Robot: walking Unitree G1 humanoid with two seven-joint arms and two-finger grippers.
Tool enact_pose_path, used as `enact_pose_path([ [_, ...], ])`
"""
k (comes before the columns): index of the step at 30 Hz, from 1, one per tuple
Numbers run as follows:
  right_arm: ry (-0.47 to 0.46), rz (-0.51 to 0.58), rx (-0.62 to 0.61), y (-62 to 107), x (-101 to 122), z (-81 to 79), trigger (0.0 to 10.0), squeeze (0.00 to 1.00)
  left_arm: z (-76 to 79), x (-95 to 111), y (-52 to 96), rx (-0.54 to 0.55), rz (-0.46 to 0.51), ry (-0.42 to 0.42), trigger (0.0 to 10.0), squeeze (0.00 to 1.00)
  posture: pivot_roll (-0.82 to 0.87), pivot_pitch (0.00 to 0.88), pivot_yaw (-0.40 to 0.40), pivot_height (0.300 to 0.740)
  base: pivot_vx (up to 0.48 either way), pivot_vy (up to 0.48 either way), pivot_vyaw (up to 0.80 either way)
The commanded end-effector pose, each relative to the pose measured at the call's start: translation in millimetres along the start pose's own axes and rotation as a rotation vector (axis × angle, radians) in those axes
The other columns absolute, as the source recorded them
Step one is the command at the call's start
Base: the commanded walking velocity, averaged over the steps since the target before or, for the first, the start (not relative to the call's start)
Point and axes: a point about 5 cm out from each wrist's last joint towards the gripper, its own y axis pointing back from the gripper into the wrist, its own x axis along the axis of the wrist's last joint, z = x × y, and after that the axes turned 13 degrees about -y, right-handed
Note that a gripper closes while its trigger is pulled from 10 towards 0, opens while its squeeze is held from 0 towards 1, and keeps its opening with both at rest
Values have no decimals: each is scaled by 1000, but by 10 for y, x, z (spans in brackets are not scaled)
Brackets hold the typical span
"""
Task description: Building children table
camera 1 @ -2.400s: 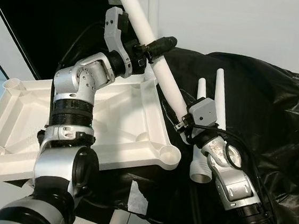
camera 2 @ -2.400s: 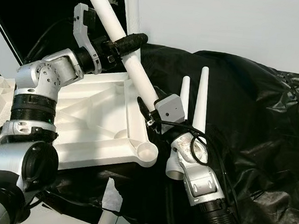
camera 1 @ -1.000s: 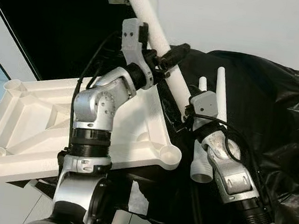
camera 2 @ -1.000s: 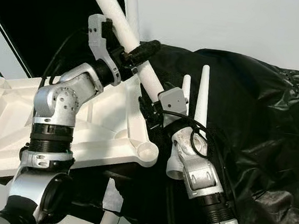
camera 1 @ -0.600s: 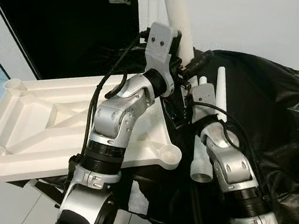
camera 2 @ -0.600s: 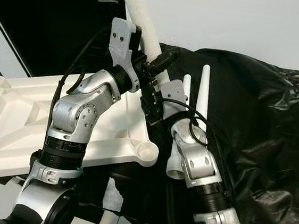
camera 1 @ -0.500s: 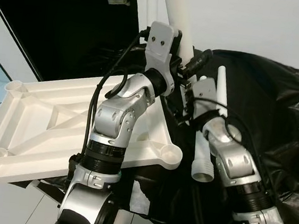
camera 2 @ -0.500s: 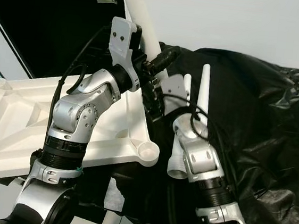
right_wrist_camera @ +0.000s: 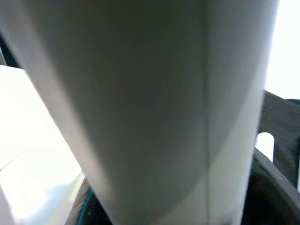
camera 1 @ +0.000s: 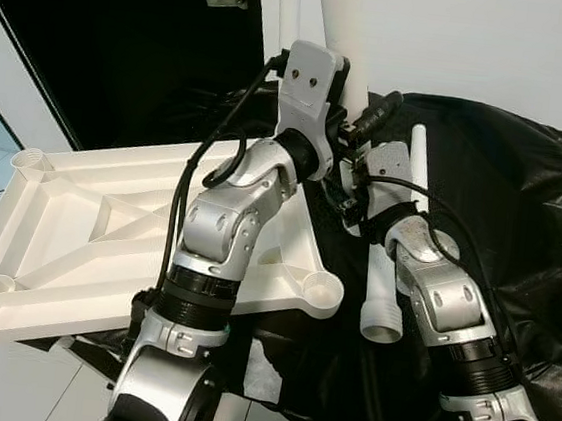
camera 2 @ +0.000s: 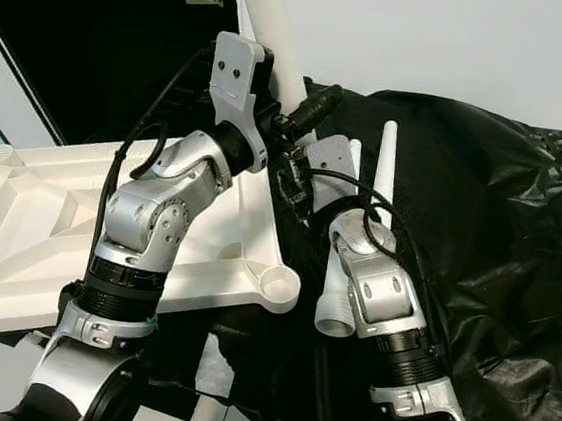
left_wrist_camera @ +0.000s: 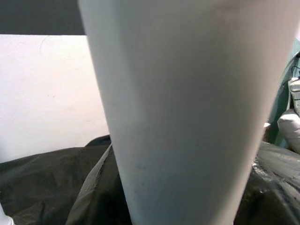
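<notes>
Both arms are up and bent, wrists nearly meeting above the far corner of the tabletop (camera 1: pixel 77 239). The left arm climbs from the bottom edge, elbow over the tabletop's near rim, forearm angled up and inward. Left gripper (camera 1: pixel 363 119) sits at the top, black fingers (camera 1: pixel 380 110) clamped round the white leg (camera 1: pixel 340 16), which rises steeply out of frame. The left wrist view has that leg (left_wrist_camera: pixel 183 112) right up against the lens, black sheet (left_wrist_camera: pixel 47 187) behind it.

The right arm comes up from the lower right, forearm leaning toward the left wrist. Right gripper (camera 1: pixel 342 199) sits lower on the same leg, tucked behind its grey wrist block; cannot tell how its fingers stand. Its wrist view is all leg (right_wrist_camera: pixel 150 108), close and blurred.

The tabletop lies upside down, ribs showing, corner socket (camera 1: pixel 321 291) near the right forearm. Two spare legs (camera 1: pixel 399 233) lie on the black sheet (camera 1: pixel 524 196) just beside that arm.
</notes>
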Motion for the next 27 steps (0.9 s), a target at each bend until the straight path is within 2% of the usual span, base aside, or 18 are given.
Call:
enact_pose_path([
  [1,3,-21,23,-8,-24,-39,0,0,-16,107,-26,-6,52,-24,10000,0,-13,0,61,740,0,0,0],
  [4,-6,-26,18,4,-33,-25,235,0,-16,98,-27,-11,54,-33,10000,0,-13,0,60,740,0,0,0],
  [5,-18,-33,2,11,-45,-13,8941,0,-19,81,-16,-19,59,-29,10000,59,-14,0,60,740,0,0,0],
  [8,-26,-36,-4,12,-48,-10,8941,0,-21,76,-11,-20,61,-30,10000,59,-14,0,60,740,0,0,0],
  [9,-36,-37,-11,13,-49,-9,10000,0,-24,72,-5,-26,64,-25,10000,1000,-15,0,63,740,0,0,0],
  [14,-54,-36,-39,11,-48,2,10000,0,-49,82,5,-22,69,-39,10000,1000,-7,0,65,740,0,0,0],
  [15,-80,-36,-78,7,-56,31,10000,0,-80,95,16,-15,72,-55,10000,0,2,0,62,740,0,0,0],
  [19,-103,-38,-126,5,-67,78,10000,0,-116,125,50,-6,90,-43,10000,0,8,0,59,740,0,0,0],
  [22,-122,-40,-186,10,-88,157,10000,0,-178,139,127,10,101,-42,10000,0,10,0,53,740,0,0,0],
  [27,-131,-37,-214,19,-94,196,10000,0,-216,133,198,21,106,-40,10000,0,11,0,53,740,0,0,0],
])
